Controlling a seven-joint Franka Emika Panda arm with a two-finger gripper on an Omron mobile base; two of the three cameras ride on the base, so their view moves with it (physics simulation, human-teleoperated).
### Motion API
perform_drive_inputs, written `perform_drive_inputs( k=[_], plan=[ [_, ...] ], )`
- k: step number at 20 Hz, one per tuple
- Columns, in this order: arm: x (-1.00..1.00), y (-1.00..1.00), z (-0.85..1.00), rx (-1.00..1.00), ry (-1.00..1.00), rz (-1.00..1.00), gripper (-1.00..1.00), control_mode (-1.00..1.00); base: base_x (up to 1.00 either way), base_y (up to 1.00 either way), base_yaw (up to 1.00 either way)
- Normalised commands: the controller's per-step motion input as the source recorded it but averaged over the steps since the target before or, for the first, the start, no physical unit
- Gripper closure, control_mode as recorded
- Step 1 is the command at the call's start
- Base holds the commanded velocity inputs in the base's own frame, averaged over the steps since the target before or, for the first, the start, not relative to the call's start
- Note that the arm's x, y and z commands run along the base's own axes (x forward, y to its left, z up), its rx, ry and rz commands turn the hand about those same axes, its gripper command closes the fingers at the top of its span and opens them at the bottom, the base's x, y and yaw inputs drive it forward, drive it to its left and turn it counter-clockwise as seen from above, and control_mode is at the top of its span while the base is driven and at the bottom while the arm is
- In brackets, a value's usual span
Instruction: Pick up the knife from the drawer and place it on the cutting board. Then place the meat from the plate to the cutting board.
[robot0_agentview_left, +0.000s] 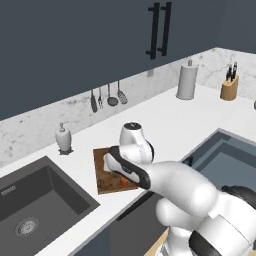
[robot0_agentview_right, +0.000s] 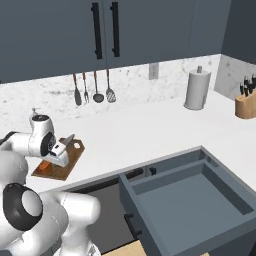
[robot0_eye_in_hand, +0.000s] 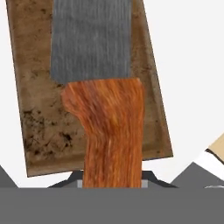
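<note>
White counter (robot0_agentview_right: 150, 132) | drawer (robot0_agentview_right: 200, 200) pulled out, bare | pincer (robot0_eye_in_hand: 113, 181) clamped on knife (robot0_eye_in_hand: 109, 127) over cutting board (robot0_eye_in_hand: 30, 109)

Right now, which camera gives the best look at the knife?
The hand view: the knife is close up, orange handle and grey blade, over the cutting board. The right base view shows its blade and an orange bit; the left base view just an orange speck beneath the arm.

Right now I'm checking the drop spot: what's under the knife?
The cutting board lies directly beneath the knife, which the claw grips by its orange handle. The knife covers the board's middle strip, so anything there is hidden.
</note>
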Motion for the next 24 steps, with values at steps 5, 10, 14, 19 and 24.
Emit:
perform_drive_inputs(
  k=[5, 10, 14, 19, 24],
  plan=[
    [0.53, 0.01, -0.34, 0.0, 0.0, 0.09, 1.0, -1.0, 0.0, 0.0, 0.0],
    [0.47, 0.17, -0.31, 0.0, 0.0, 0.06, 1.0, -1.0, 0.0, 0.0, 0.0],
    [0.35, 0.3, -0.16, -0.01, 0.0, 0.03, -1.0, -1.0, 0.0, 0.0, 0.0],
    [0.09, 0.09, 0.0, 0.0, -0.02, 0.01, -1.0, -1.0, 0.0, 0.0, 0.0],
    [-0.13, 0.0, 0.12, 0.0, -0.11, 0.02, -1.0, -1.0, 0.0, 0.0, 0.0]
  ],
)
